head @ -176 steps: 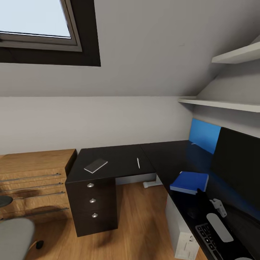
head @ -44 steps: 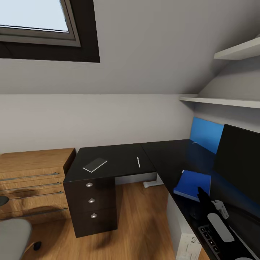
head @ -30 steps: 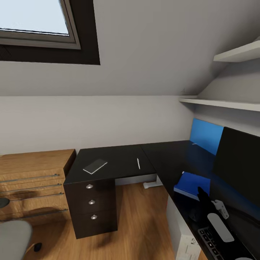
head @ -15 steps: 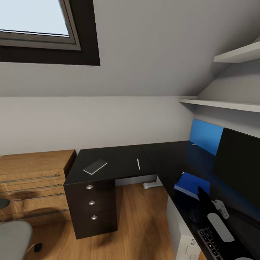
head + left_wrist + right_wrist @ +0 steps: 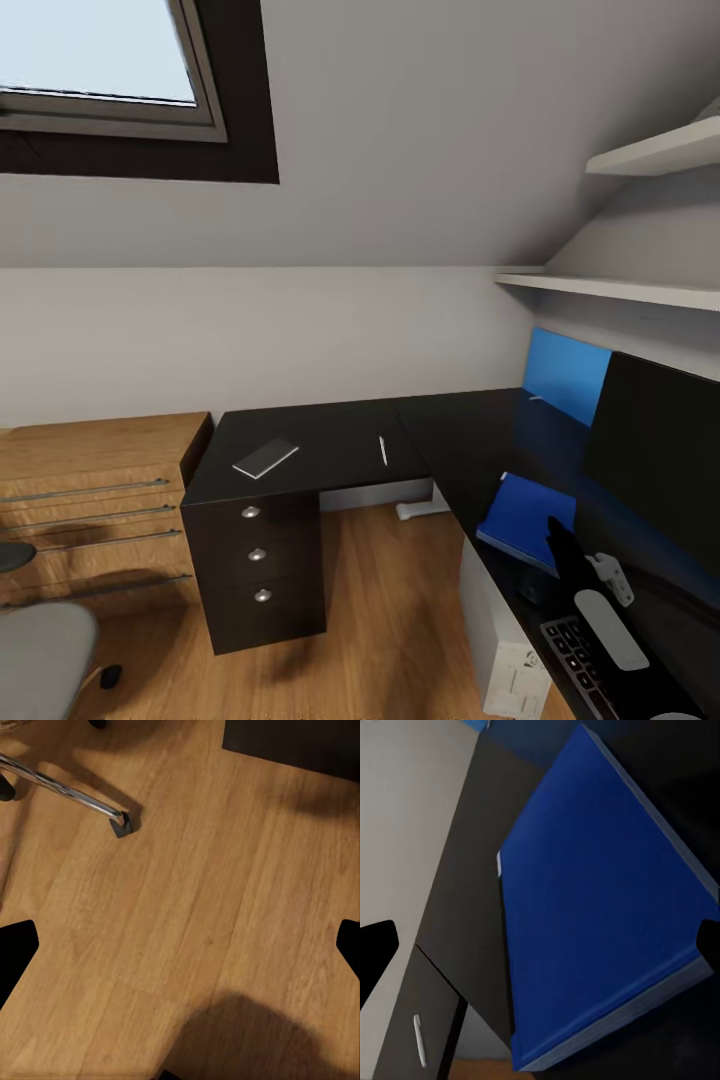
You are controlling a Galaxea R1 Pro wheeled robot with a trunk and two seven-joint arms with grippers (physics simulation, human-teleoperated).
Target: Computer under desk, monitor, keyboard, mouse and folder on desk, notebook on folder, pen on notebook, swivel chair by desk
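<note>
The blue folder [image 5: 522,507] lies on the right wing of the black desk [image 5: 460,440], in front of the monitor [image 5: 660,460]. My right gripper [image 5: 563,545] hovers just over the folder's near edge. In the right wrist view it [image 5: 540,945] is open above the folder [image 5: 600,907]. The grey notebook [image 5: 265,458] and the white pen [image 5: 382,450] lie apart on the desk's left wing. The keyboard [image 5: 585,665] sits near my right arm. The computer [image 5: 505,640] stands under the desk. I cannot make out the mouse. My left gripper [image 5: 180,945] is open over bare floor.
A light wooden chest [image 5: 95,500] stands left of the desk's drawers [image 5: 257,555]. The swivel chair's grey seat [image 5: 40,660] is at the lower left, and its chrome leg [image 5: 67,789] is near my left gripper. Wall shelves [image 5: 620,290] hang above the monitor.
The folder has turned slightly on the desk, its near corner swinging beside my right gripper. The view swayed a little. Notebook and pen stayed put.
</note>
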